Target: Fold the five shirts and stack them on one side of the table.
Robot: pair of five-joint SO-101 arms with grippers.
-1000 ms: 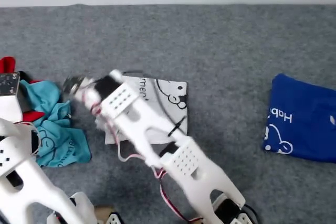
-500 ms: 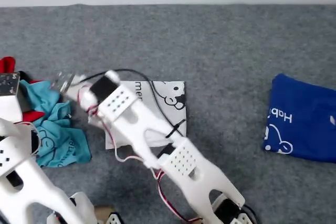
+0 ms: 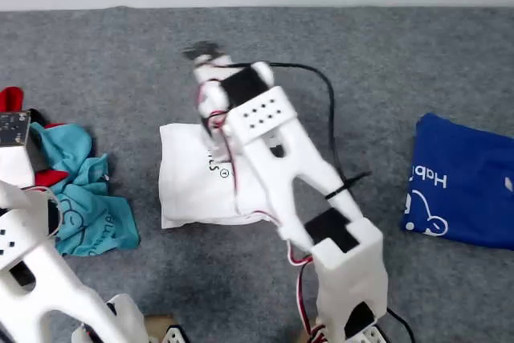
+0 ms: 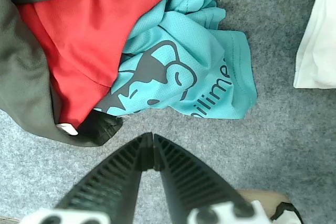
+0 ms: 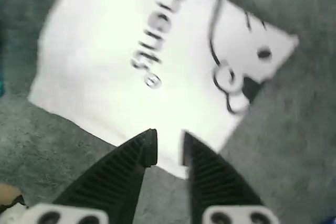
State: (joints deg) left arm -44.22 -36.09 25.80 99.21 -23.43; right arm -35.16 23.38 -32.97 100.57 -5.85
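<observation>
Swung right from the teal shirt (image 3: 90, 202), the right gripper (image 5: 169, 136) now hangs slightly spread above the white shirt (image 3: 193, 186). At left, the left gripper (image 4: 153, 146), pressed together, hovers near that teal shirt and a red shirt (image 4: 79, 35); the folded blue shirt (image 3: 462, 182) lies at right.

The table covering (image 3: 361, 54) is grey, matt, coarse felt-like cloth. The teal shirt (image 4: 199, 51) is fine mesh knit; the white shirt (image 3: 189, 182) is smooth cloth. The left gripper (image 4: 153, 140) and right gripper (image 5: 168, 136) are matt, ribbed black plastic.
</observation>
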